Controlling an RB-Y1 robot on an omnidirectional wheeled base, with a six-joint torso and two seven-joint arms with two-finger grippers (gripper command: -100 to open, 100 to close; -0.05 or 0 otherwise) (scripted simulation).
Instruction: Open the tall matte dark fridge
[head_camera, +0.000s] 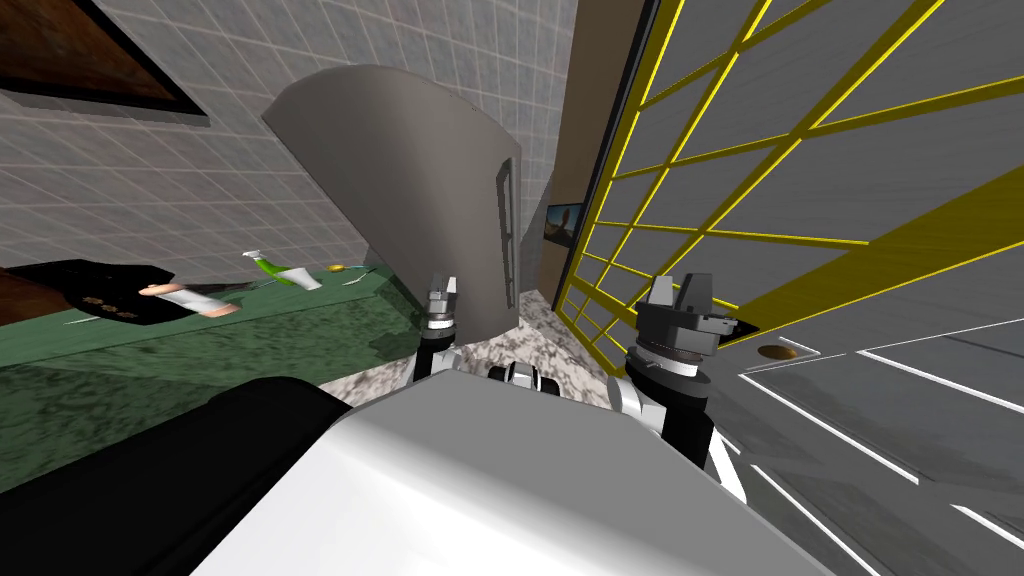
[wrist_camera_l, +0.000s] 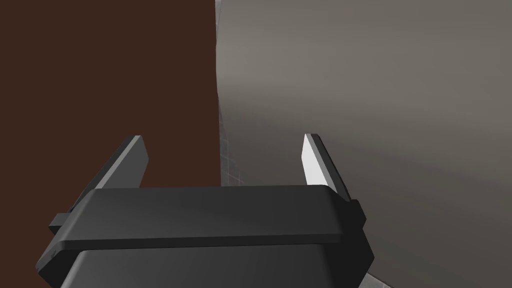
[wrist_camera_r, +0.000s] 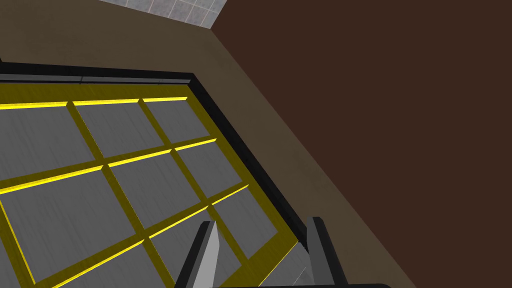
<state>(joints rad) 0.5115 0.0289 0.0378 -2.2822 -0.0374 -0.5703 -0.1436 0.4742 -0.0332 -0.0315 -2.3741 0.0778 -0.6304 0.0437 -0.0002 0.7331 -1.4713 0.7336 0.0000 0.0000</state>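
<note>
The tall grey fridge (head_camera: 420, 190) stands shut, its slim handle (head_camera: 507, 230) on the edge toward the yellow-framed glass door (head_camera: 800, 180). The left pincer (head_camera: 444, 288), spread and empty, sits close to the fridge's lower front. The right pincer (head_camera: 682, 288), also spread, hangs between fridge and that door.

Home kitchen, grey tiled wall (head_camera: 200, 210), green counter (head_camera: 120, 350) with spray bottle (head_camera: 277, 269), tall grey fridge (head_camera: 420, 200)

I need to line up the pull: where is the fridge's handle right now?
In the head view, the handle runs down the right edge of the grey fridge, just above and right of the left gripper.
</note>
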